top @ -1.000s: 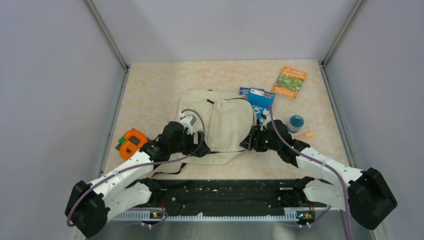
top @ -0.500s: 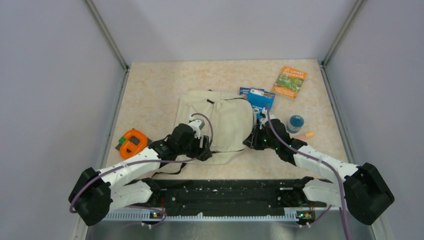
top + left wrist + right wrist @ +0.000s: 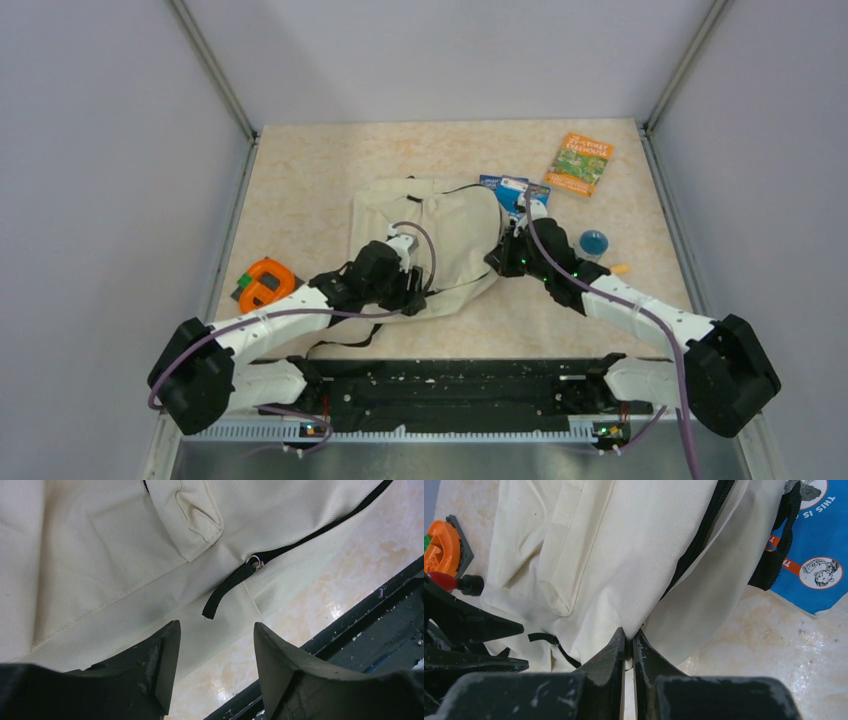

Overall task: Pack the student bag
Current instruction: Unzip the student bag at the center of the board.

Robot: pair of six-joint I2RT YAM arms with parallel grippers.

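Currently the student bag (image 3: 440,240) is lying flat in the middle of the table (image 3: 300,180), cream fabric up, with thin black straps trailing off its near-left corner toward the arm bases.

Right gripper (image 3: 499,263) is sitting at the bag's right edge. In the right wrist view its fingers (image 3: 611,655) are standing pressed together, pinching a raised fold of the cream fabric between the tips. A black zipper line (image 3: 704,530) is running up the bag just beyond that fold.

Left gripper (image 3: 413,291) is sitting over the bag's near-left edge. In the left wrist view its jaws are standing apart with a clear gap and nothing clamped between them. Bag fabric and a strip of tabletop are showing through the gap. A short black strap tab (image 3: 227,592) is lying on the fabric just ahead of the tips. Cannot tell whether the tips are touching the fabric.

Other items on the table:
- An orange plastic object (image 3: 265,285) is lying left of the bag, beside the left arm.
- A blue printed card (image 3: 512,190) is lying at the bag's far-right corner, partly under it.
- A green and orange book (image 3: 579,163) is lying well apart at the far right.
- A small blue round object (image 3: 593,243) is sitting right of the right arm.
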